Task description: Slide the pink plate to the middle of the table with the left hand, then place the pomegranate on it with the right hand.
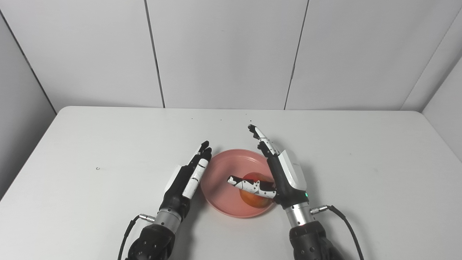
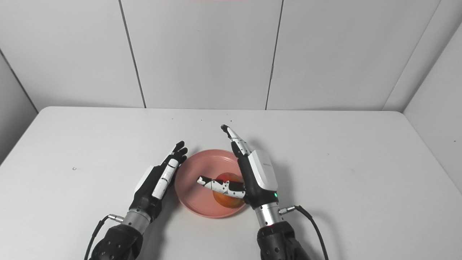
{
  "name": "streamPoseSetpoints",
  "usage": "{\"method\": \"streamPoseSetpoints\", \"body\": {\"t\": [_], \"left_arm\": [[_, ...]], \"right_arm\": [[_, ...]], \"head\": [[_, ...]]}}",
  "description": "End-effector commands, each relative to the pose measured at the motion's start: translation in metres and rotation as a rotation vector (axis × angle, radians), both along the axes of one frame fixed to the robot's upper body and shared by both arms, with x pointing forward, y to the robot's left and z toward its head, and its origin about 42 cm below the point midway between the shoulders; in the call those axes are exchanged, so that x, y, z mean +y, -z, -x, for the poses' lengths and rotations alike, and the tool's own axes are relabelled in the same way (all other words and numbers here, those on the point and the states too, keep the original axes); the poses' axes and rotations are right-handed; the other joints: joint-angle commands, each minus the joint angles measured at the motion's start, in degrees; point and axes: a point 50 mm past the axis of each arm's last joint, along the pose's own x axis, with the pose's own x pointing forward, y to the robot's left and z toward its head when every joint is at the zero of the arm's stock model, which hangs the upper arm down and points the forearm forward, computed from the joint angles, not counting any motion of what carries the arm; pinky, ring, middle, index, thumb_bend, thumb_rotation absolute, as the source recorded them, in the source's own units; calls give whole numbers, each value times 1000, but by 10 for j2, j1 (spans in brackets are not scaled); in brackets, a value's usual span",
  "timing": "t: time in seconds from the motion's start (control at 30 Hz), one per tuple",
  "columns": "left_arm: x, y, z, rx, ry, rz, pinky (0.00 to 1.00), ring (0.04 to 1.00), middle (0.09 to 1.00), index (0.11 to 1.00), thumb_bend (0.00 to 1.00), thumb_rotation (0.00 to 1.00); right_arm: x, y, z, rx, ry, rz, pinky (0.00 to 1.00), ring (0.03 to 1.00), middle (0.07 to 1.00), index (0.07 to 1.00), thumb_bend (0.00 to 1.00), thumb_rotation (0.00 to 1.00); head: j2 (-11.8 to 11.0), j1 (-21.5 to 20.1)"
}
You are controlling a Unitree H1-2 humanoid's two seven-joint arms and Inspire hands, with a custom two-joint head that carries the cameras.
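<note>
The pink plate [image 1: 223, 173] lies near the table's front, about mid-width. An orange-red pomegranate [image 1: 255, 199] rests in its right half. My right hand [image 1: 279, 171] hovers over the plate's right rim, open, fingers stretched toward the far side and the thumb reaching across above the fruit without clasping it. My left hand [image 1: 189, 173] is open too, fingers straight, lying alongside the plate's left rim; I cannot tell whether it touches the rim.
The white table [image 1: 361, 162] runs wide on both sides and behind the plate, with a few small dark specks near the far middle. Grey wall panels stand behind and at both sides. Cables trail from both wrists at the front edge.
</note>
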Motion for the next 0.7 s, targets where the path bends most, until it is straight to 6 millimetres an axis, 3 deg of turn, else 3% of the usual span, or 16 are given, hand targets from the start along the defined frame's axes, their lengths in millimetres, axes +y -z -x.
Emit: {"method": "streamPoseSetpoints", "body": {"t": [0.0,0.2,0.3,0.5,0.67], "left_arm": [[-4,-19,-9,-75,-7,11,956,976,979,969,616,1000],[-2,-19,-10,-80,-27,9,948,974,977,966,622,1000],[-1,-19,-9,-103,-51,5,955,982,992,985,610,1000],[1,-17,-9,-123,-77,-4,991,1000,1000,1000,621,1000],[1,-17,-10,-135,-91,-16,1000,1000,1000,1000,631,1000]], "right_arm": [[3,-15,0,-86,-6,-93,770,874,916,928,645,676],[-3,-15,3,-18,33,-182,795,881,920,919,642,763],[-10,-13,4,39,42,-224,900,947,956,930,647,869],[-18,-7,1,103,70,-342,859,899,912,893,629,986],[-20,3,-1,154,31,-497,874,890,903,896,554,993]], "head": [[0,1],[0,2],[1,1],[1,0],[0,0]]}}
